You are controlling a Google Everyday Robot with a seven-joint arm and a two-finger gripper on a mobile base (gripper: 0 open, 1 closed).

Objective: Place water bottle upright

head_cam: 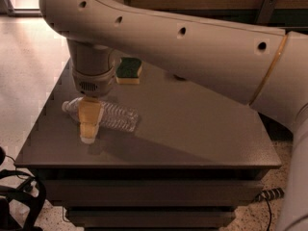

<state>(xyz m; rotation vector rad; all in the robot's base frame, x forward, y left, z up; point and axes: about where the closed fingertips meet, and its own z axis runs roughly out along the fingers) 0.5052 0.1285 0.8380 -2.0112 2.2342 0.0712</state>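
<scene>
Obs.: the water bottle lies flat on its side on the dark table, in the left half of the top, well apart from the green-and-yellow sponge near the far edge. Its long axis runs roughly left to right across the view, tilted a little: the capped end points left and slightly away from you, the base points right and slightly toward you. The gripper hangs straight down from the wrist over the upper body, crossing the bottle a little to the cap side of its middle. You therefore have most of the ribbed body sticking out to the right of it and the cap, neck and shoulder to the left. The yellow tip reaches down to about table level on the near side of the bottle. Whether the gripper is spread around the upper body, pinching it or merely in front of it cannot be told from this angle. Judgement: the move turns on that offset. With a hold just to the cap side of the middle, the heavy end is the free one, so you would want to swing the base down and to the left under the wrist, rotating about the short axis, until the cap faces up.
</scene>
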